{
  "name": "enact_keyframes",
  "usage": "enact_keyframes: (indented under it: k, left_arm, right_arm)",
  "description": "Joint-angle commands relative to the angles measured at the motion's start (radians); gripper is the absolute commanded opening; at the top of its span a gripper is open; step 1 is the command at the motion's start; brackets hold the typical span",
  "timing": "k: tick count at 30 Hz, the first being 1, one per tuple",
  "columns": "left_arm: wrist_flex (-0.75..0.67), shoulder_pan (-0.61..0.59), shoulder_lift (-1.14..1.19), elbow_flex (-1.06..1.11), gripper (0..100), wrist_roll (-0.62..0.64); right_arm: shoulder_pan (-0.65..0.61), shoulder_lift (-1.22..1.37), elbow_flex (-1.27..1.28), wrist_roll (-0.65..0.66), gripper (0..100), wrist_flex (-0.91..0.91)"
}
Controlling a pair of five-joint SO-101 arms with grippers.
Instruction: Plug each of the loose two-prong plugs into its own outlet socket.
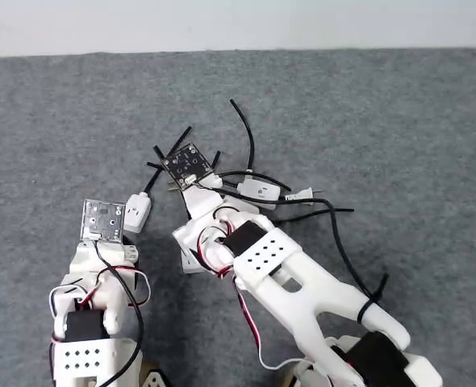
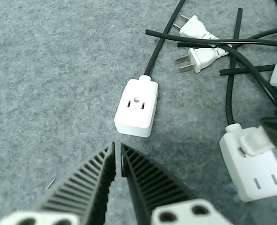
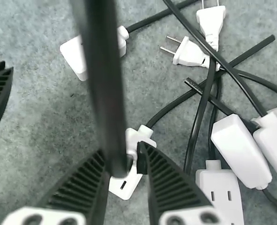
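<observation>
Two plugs (image 3: 191, 52), probably light and rigid on springy cords, lie on the table (image 1: 399, 121) beyond the right gripper (image 3: 133, 161), clamped on a black cord (image 3: 103, 84); best pinched across their flat bodies, while the left gripper (image 2: 118, 157), closed and empty, faces a socket (image 2: 136, 108).

The left arm (image 1: 93, 322) is extending straight out over the desk, its gripper (image 2: 117, 147) angling downward with the fingers nearly touching and holding nothing. The right arm (image 1: 302, 282) is stretching diagonally toward the left arm's side, its gripper (image 3: 124, 157) clamping the cord end of a plug.
</observation>
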Motion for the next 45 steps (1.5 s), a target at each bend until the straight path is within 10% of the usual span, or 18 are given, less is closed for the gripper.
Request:
enact_keyframes:
  k: [1, 45]
  left_arm:
    - [-0.025, -0.008, -0.014, -0.008, 1, 0.003]
    - [-0.023, -0.008, -0.014, 0.001, 1, -0.032]
  right_arm:
    - [-0.008, -0.002, 0.009, 0.011, 0.8, -0.021]
    - [0.033, -0.005, 0.052, 0.031, 0.8, -0.031]
